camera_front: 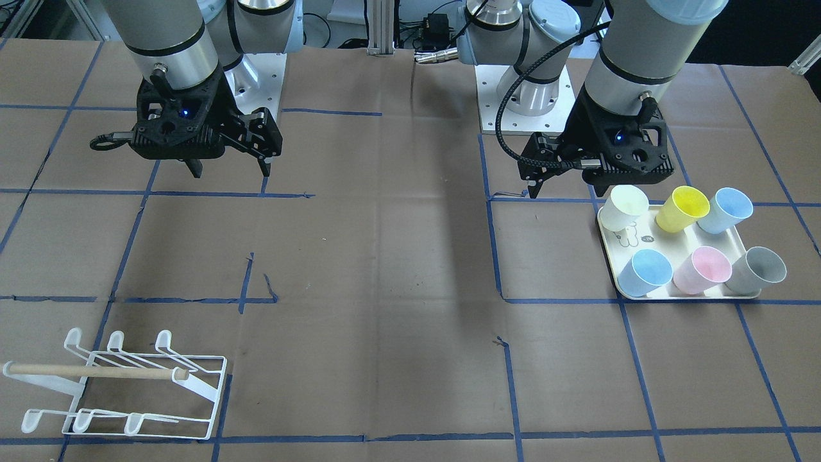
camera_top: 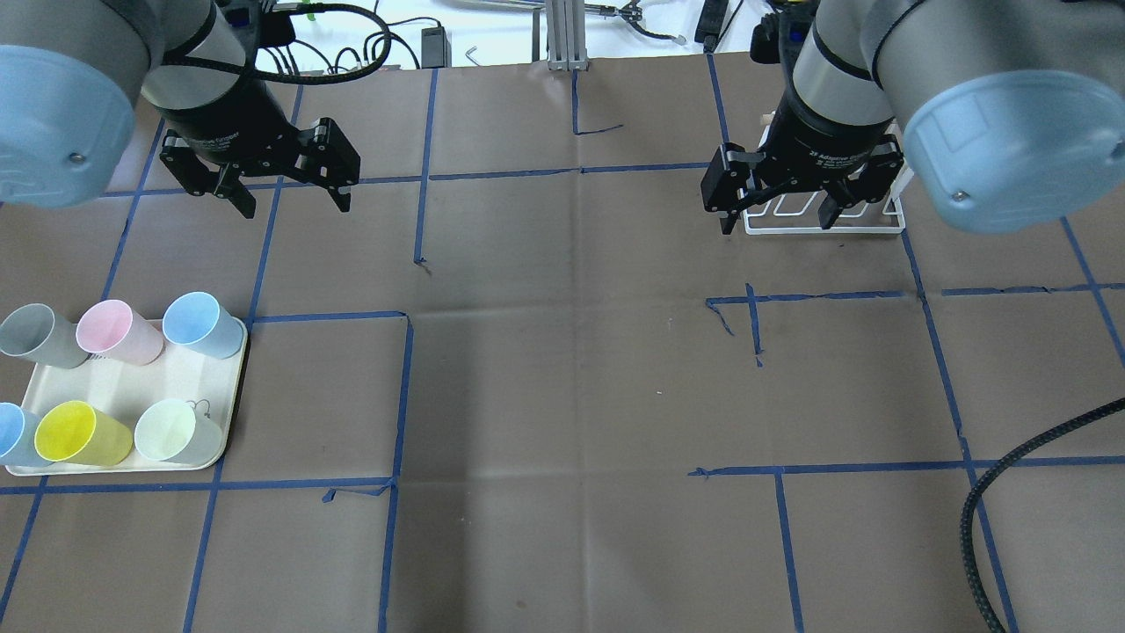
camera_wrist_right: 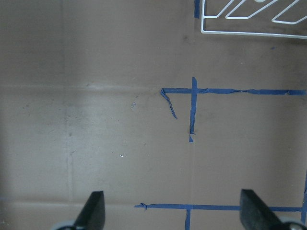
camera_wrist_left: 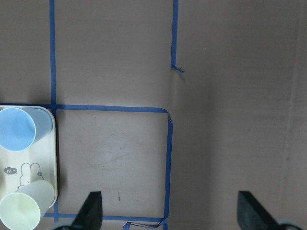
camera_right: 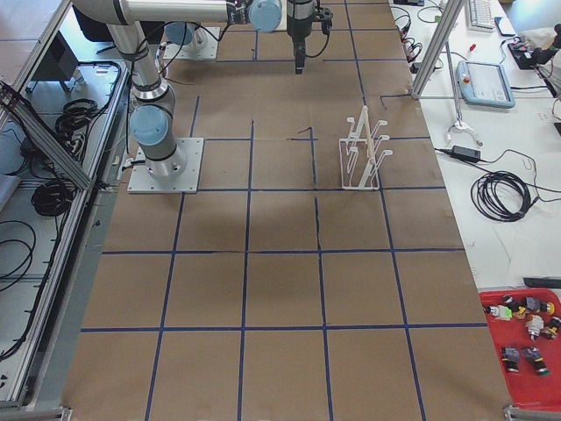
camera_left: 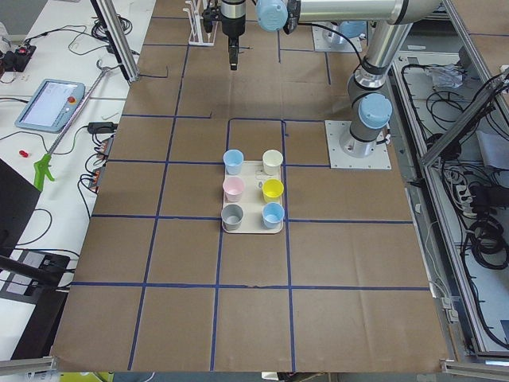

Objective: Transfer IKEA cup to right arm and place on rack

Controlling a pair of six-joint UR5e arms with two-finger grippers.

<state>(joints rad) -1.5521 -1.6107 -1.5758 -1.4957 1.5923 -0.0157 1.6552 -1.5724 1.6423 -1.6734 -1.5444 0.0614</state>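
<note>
Left claw (camera_top: 294,200) spread, empty | right claw (camera_top: 777,215) spread, empty | step: pick-up not begun | next, likely: left drops onto a cup (camera_top: 200,322) on tray (camera_top: 132,387), lower left

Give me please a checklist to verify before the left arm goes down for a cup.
1. The left tool is open and empty: ok.
2. The right tool is open and empty, ready to receive: ok.
3. The left tool stands over a cup: not ok, the tray lies off to its side.
4. All six cups stand mouth up on the tray: ok.
5. The rack has free prongs: ok.
6. Which cup is meant: cannot tell.
</note>
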